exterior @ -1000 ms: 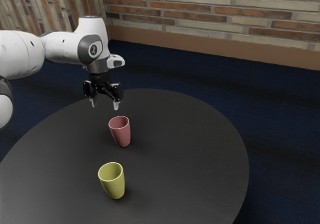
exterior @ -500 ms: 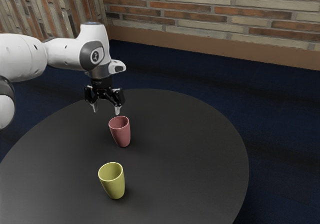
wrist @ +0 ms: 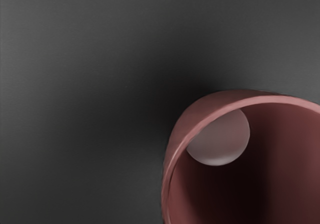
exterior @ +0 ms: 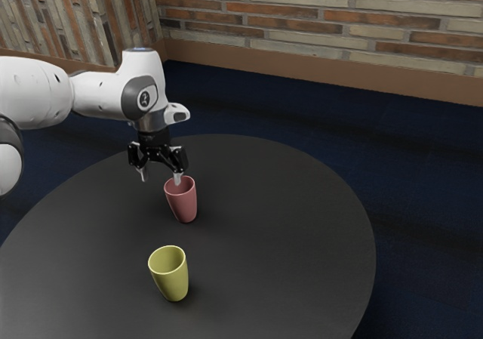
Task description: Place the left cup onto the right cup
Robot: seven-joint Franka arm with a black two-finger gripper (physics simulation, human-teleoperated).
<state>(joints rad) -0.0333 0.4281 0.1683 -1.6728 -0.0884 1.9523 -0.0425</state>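
A round black table (exterior: pixel 302 226) stands on a dark blue floor (exterior: pixel 362 120), with a brick wall (exterior: pixel 317 7) at the far side. A pink cup (exterior: pixel 182 201) stands upright on the table. A yellow cup (exterior: pixel 168 273) stands nearer, well apart from it. The gripper (exterior: pixel 159 177) hangs just above the pink cup, its fingers wide and holding nothing. One finger is at the rim, and I cannot tell if it touches. In the wrist view the pink cup (wrist: pixel 210 129) is cut off.

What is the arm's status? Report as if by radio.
Fingers open, at the pink cup rim. Pink cup upright, not gripped. Yellow cup upright, apart. Nothing in the way.
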